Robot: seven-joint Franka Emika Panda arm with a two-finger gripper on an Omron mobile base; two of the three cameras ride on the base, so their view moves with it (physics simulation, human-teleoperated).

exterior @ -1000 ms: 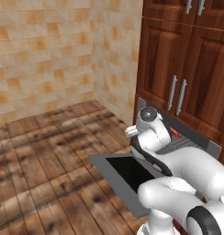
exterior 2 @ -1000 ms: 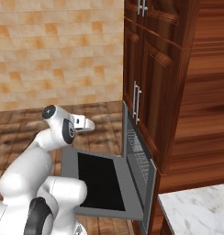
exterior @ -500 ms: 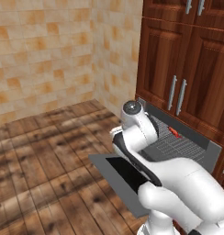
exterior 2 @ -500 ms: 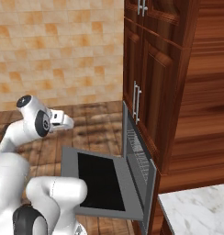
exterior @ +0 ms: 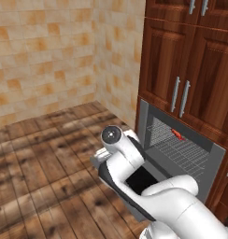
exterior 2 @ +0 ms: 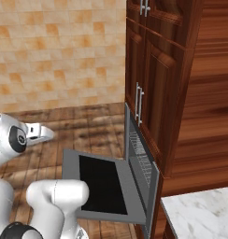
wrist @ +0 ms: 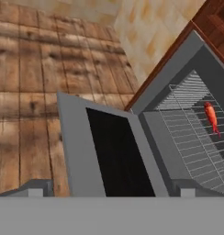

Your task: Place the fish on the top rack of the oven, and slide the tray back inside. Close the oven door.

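Fish (wrist: 210,117) is showing as a small red-orange sliver, slim and tapered, brighter at one end and thinning toward a tail. It is lying flat on the top rack (wrist: 192,137), a fine grey wire grid, inside the dark cavity of the oven (exterior: 179,147). In the left base view the fish (exterior: 177,134) is sitting toward the back of the rack (exterior: 174,150), its long axis running roughly side to side across the wires, slightly angled. Which end is the head cannot be told at this size.

Oven door (exterior 2: 104,186) is hanging fully open, lying near level out over the wooden floor (exterior 2: 83,126), black window facing up. Its grey steel border (wrist: 70,137) is framing the window in the hand view. Red-brown cabinets (exterior: 190,70) are standing above the oven.

Arm is folding back from the oven, elbow raised, the wrist turned so the hand is looking down across the open door toward the rack. Gripper (wrist: 109,190) is hovering off the door's outer edge, well apart from the fish; its fingertips (wrist: 38,188) are sitting far apart, nothing between them. In the right base view the hand is sitting left of the door, above the floor.
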